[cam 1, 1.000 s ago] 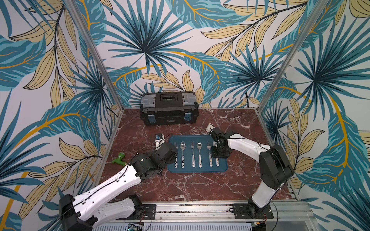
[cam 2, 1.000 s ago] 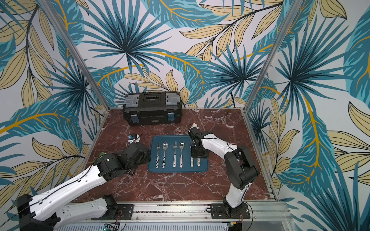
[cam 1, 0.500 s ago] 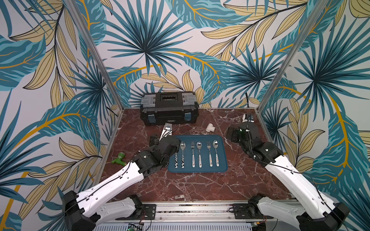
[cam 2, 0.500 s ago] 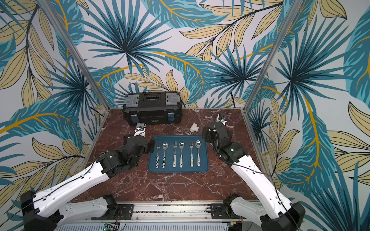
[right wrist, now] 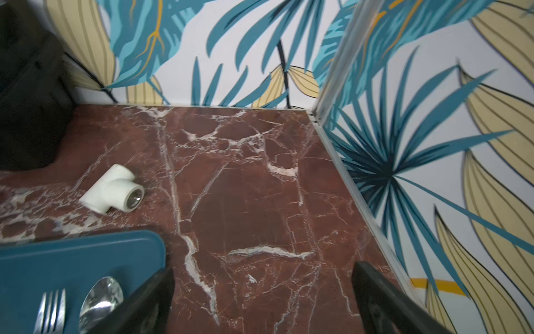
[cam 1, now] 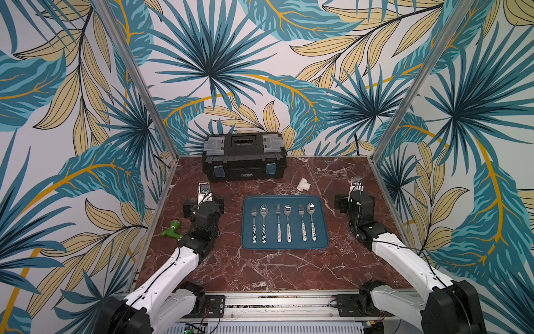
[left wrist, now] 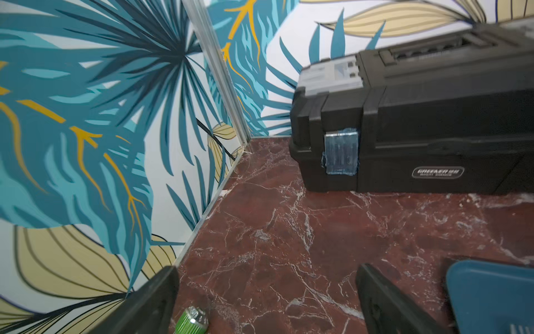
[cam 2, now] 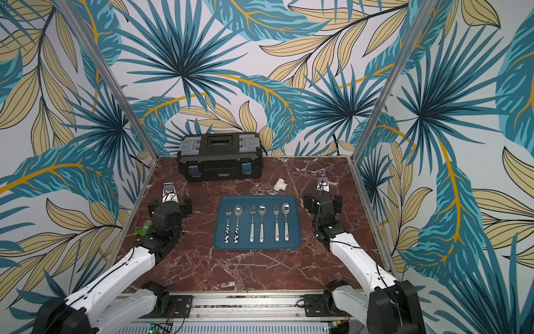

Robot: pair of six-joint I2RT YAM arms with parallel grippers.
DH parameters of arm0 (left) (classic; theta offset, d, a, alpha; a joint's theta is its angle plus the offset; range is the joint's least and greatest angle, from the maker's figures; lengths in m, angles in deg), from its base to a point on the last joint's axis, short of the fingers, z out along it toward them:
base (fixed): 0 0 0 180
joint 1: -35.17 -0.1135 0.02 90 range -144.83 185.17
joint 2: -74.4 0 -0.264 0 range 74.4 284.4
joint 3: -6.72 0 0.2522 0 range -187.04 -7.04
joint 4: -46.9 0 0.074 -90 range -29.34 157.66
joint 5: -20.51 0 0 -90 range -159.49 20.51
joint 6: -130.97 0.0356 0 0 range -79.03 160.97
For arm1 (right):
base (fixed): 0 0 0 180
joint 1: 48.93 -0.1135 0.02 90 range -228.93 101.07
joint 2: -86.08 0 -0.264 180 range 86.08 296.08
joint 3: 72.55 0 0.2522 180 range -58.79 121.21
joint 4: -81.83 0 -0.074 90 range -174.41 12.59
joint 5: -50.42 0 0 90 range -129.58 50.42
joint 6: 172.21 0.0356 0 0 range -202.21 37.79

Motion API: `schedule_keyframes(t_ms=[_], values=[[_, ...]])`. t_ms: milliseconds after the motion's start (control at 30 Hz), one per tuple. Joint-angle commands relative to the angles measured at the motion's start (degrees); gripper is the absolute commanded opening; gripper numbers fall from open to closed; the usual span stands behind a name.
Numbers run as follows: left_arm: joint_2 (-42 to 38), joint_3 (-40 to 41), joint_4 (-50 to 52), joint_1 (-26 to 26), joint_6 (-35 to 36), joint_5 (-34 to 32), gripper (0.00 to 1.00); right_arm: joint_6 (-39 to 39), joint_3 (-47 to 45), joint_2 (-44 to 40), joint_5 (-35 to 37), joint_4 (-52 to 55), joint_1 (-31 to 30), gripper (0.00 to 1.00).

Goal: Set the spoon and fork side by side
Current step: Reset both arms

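A blue tray lies mid-table in both top views. On it, three forks and three spoons alternate in a row, handles toward the front. The rightmost fork and spoon lie side by side, and the right wrist view shows this fork and spoon at the tray corner. My left gripper hangs open left of the tray, empty over bare marble. Right of the tray, my right gripper is open and empty too.
A black toolbox stands against the back wall. A white pipe tee lies just behind the tray. A green toy tool sits by the left wall, close to my left arm. Patterned walls close in the left, right and back sides.
Both arms have pulled back from the tray to the sides, the right from over its right end. Both grippers have opened wide. The cutlery lies still.
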Motion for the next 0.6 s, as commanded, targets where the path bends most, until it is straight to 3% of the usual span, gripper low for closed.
schedule_keyframes(t_ms=[0,100,233,333,400,500,567], values=[[6.94,3.05,-12.68,-4.10,4.91,9.25,1.00,-5.51,-1.12,0.79,-8.34,-8.25,1.19,1.00],[13.63,6.52,-25.85,-5.65,1.10,9.29,1.00,-6.03,-1.66,1.85,-11.57,-8.94,1.86,1.00],[24.24,7.10,-36.91,-6.52,2.61,10.08,1.00,-4.88,-3.81,2.20,-13.52,-12.81,2.54,1.00],[26.41,6.78,-36.94,-9.64,1.04,17.32,1.00,-5.67,-4.88,1.91,-14.80,-14.63,3.21,0.99],[30.80,8.98,-47.02,-11.37,0.80,19.64,1.00,-5.15,-5.78,1.97,-14.18,-15.56,4.16,1.00],[27.93,5.90,-36.01,-11.56,0.04,20.90,1.00,-6.55,-8.14,2.65,-14.51,-16.95,5.10,0.99],[29.38,7.05,-41.03,-11.60,0.65,20.66,1.00,-7.07,-9.85,4.81,-15.14,-19.84,5.41,0.99]])
